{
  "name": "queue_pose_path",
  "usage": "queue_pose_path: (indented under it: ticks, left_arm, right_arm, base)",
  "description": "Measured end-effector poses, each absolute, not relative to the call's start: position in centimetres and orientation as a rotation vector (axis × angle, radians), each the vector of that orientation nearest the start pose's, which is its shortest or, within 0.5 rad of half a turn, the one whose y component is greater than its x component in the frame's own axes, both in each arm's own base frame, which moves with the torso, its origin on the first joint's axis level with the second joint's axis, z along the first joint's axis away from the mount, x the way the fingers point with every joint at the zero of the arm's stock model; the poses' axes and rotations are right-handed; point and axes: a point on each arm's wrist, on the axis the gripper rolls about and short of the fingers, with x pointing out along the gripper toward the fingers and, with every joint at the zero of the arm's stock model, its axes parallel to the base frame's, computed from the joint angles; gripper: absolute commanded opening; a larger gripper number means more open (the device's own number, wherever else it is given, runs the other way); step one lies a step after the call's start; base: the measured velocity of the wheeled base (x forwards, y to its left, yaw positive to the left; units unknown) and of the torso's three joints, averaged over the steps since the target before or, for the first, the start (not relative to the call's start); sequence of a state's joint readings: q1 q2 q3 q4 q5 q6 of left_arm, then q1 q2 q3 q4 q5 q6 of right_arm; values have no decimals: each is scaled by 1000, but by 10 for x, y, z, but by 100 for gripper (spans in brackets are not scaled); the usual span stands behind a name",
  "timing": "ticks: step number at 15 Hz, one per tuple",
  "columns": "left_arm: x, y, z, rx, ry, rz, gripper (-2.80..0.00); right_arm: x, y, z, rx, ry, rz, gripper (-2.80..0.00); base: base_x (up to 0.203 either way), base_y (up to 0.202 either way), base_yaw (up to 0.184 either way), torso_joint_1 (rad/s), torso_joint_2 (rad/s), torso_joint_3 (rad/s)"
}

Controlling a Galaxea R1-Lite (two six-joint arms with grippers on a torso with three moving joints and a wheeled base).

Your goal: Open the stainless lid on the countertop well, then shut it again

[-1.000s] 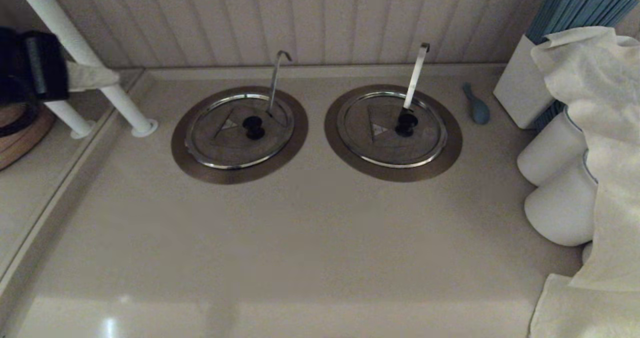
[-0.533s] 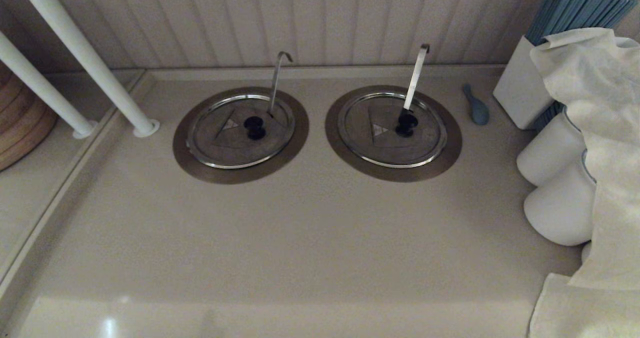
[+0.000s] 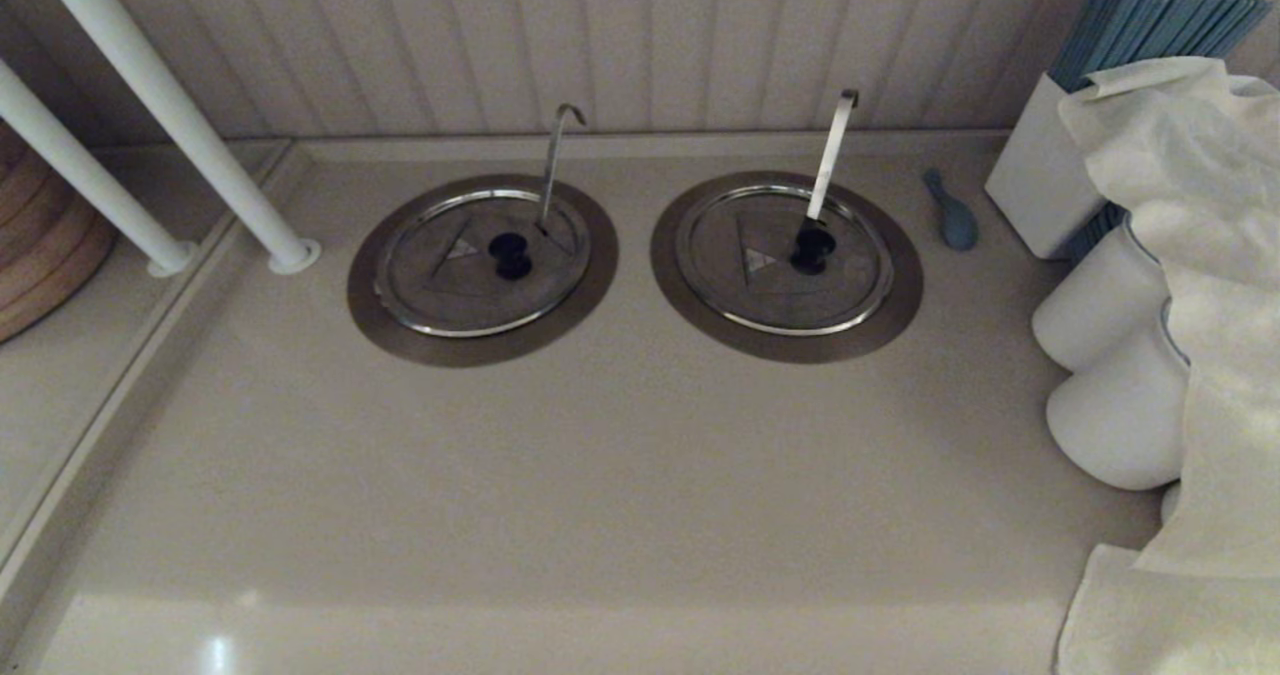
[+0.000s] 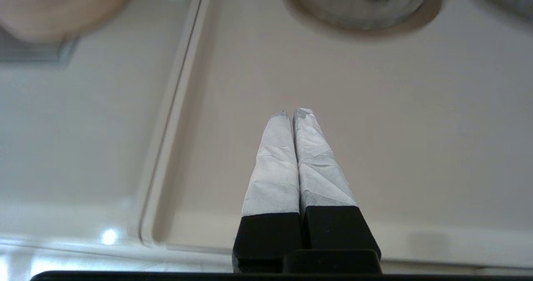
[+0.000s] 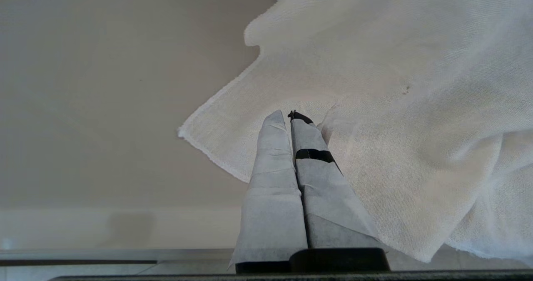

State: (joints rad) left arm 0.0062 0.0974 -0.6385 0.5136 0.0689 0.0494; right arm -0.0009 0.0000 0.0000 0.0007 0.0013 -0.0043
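1. At the far left, two white poles (image 3: 180, 125) slanted down to feet on the tabletop (image 3: 600, 475) edge, with a wooden round (image 3: 40, 255) behind them on a side ledge.
2. The left tool (image 4: 290, 113) hung over bare tabletop short of the wells, its wrapped fingers pressed together on nothing; it did not show in the head view, so it looked pulled back, well apart from the work.
3. The stainless lid (image 3: 470, 280) lay flat and shut in the countertop well (image 3: 400, 330), its bronze collar showing all round; the black knob (image 3: 511, 254) sat at centre, the likely grip point, and the thin hooked rod (image 3: 553, 160) rose through a gap beside it.
4. To its right, the twin lid (image 3: 770, 280) lay shut too, with a broad flat handle (image 3: 832, 150) leaning up.
5. Further right lay a small blue spoon (image 3: 953, 215), then a white holder (image 3: 1040, 180) of blue sticks, white jars (image 3: 1100, 315) and a draped cloth (image 3: 1200, 255).
6. The right tool (image 5: 290, 115) hovered over that cloth's edge, fingers closed and empty, seemingly parked.
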Motion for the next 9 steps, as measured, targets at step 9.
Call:
queue_pose_path:
  ticks: [9]
  left_arm:
    - [-25,0,83,80,-42,22,-280]
  right_arm:
    - [-23,0,75,-4,0,0,-280]
  base:
    - [0,0,0,0,0,0]
